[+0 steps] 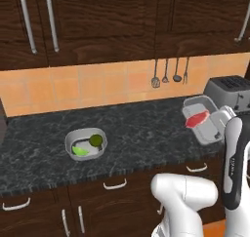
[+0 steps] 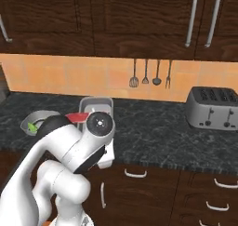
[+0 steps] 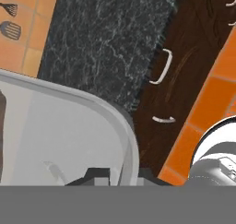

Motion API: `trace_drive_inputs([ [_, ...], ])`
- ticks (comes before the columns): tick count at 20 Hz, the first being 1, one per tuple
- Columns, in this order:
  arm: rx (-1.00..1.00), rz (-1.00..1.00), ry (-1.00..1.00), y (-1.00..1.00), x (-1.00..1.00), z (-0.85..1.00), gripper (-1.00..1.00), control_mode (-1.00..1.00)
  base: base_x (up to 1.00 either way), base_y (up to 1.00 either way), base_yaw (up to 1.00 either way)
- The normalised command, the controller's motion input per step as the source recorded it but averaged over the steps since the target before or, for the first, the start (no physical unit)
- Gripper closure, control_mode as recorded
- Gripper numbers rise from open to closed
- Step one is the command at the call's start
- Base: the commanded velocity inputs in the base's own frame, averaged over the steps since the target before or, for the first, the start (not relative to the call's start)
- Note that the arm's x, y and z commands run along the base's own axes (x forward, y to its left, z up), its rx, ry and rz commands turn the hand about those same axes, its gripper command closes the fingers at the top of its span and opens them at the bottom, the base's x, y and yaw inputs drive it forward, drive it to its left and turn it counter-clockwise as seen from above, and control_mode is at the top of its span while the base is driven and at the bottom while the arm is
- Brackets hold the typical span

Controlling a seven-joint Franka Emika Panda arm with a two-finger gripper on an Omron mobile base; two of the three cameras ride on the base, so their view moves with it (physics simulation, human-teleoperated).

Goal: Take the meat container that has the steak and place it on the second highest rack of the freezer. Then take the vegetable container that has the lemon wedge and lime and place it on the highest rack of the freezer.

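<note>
Fingers (image 3: 117, 174) clamped on meat container (image 1: 205, 119) rim, steak (image 1: 197, 119) inside.

the counter (image 1: 136, 128) looks like polished dark stone with pale veining. the cabinets (image 1: 107, 21) are dark wood grain, with smooth, shiny metal handles (image 1: 51, 19). the backsplash (image 1: 73, 89) is matt orange tile. the meat container (image 1: 205, 119) and vegetable container (image 1: 73, 138) look like smooth, pale grey metal or plastic, softly glossy. the toaster (image 2: 211, 108) is brushed grey metal. the hanging utensils (image 2: 149, 74) look metallic. the floor (image 3: 207, 108) is orange tile.
</note>
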Motion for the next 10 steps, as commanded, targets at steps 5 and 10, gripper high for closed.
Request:
trace_drive_inputs([
  [5, 0.00, 0.00, 0.00, 0.00, 0.00, 0.00, 1.00, 1.00, -0.49, 0.10, -0.47],
  [10, 0.00, 0.00, 0.00, 0.00, 0.00, 0.00, 1.00, 1.00, -0.51, 0.03, -0.57],
])
